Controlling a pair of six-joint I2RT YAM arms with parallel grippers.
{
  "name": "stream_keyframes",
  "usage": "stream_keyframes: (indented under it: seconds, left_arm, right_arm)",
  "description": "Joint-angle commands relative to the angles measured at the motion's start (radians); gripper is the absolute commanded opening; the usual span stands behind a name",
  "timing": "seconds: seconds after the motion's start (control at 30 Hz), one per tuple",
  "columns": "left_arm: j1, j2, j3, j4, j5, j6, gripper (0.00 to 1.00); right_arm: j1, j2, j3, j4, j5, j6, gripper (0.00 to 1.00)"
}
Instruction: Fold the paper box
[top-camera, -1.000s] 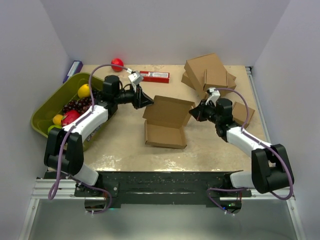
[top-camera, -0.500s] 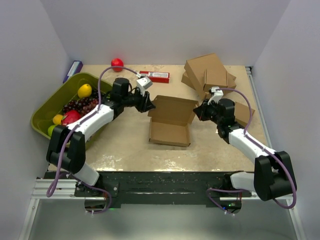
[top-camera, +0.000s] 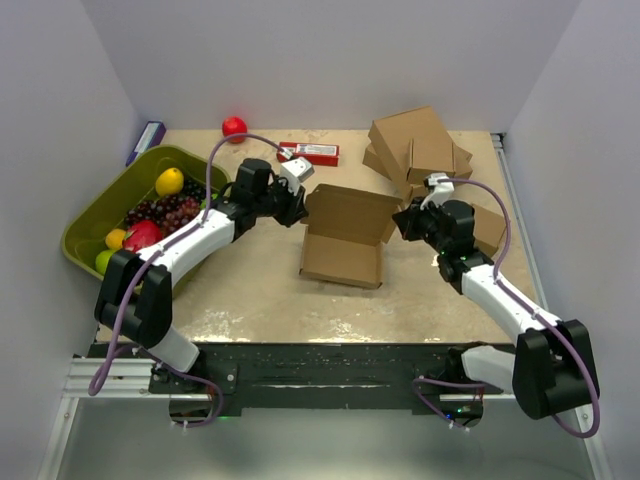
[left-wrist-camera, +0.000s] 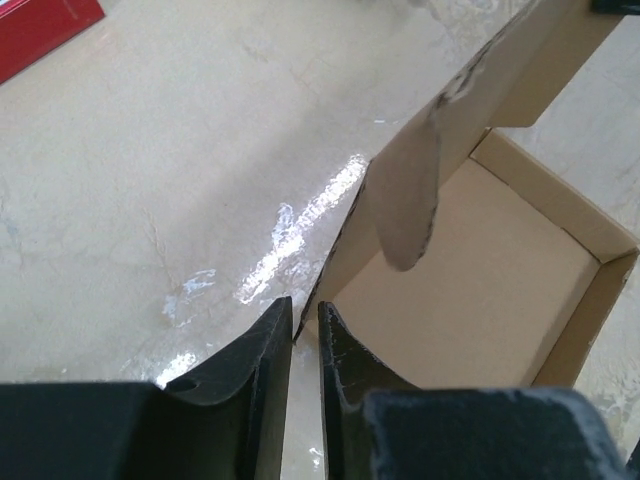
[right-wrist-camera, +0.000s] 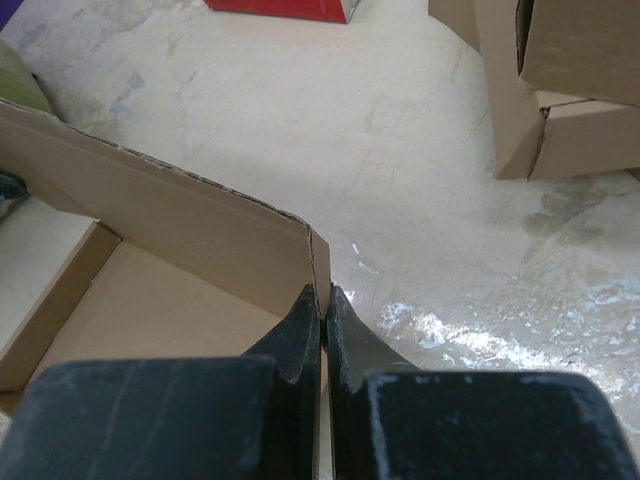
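Arms reaching inward, left gripper (left-wrist-camera: 305, 322) part open around left edge of brown corrugated cardboard box (top-camera: 342, 258), right gripper (right-wrist-camera: 325, 300) pinching its right corner.

Open counter (top-camera: 250, 290) lies nearside of the paper box (top-camera: 342, 262); stacked boxes (top-camera: 412, 143) block its far right, a red packet (top-camera: 310, 153) its far left.

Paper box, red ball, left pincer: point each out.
paper box (top-camera: 340, 262), top external view, tray floor.
red ball (top-camera: 234, 127), top external view, its centre.
left pincer (left-wrist-camera: 305, 318), left wrist view, midway between fingertips.
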Motion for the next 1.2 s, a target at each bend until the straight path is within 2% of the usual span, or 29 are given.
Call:
stream_keyframes:
  seconds: [0.0,0.5,0.67,0.93,1.17]
  left_arm:
    - [-0.002,-0.011,0.038,0.001,-0.007,0.007,0.21]
    - [-0.016,-0.002,0.027,0.044,0.03,-0.016,0.2]
    - [-0.032,0.01,0.027,0.048,0.029,-0.022,0.06]
    - [-0.043,0.027,0.047,0.033,-0.134,-0.061,0.01]
    - [-0.045,0.084,0.125,0.042,-0.239,-0.194,0.0]
  right_arm:
    - [0.011,-0.021,0.0,0.028,0.046,-0.019,0.0]
    - [0.064,-0.013,0.008,0.022,0.091,-0.041,0.0]
    - [0.097,-0.021,0.009,0.022,0.136,-0.038,0.0]
    - [0.229,-0.029,0.041,0.017,0.453,-0.005,0.0]
    - [0.294,0.016,0.087,0.089,0.67,0.022,0.0]
